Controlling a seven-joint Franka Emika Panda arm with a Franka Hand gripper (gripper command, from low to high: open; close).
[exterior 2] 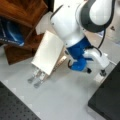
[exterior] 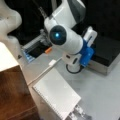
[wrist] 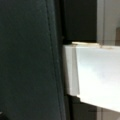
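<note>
White panel fills wrist view; tool is open, holding nothing; wooden shelf beside.

A robotics lab – perforated optical breadboard beside the grey bench

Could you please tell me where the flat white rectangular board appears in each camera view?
Front view: flat white rectangular board at bottom centre, below the blue arm joint.
Front view: board left of centre, beside the blue joint.
Wrist view: board fills the right half.
Shared landmark: the blue joint; claw partly visible.
</note>
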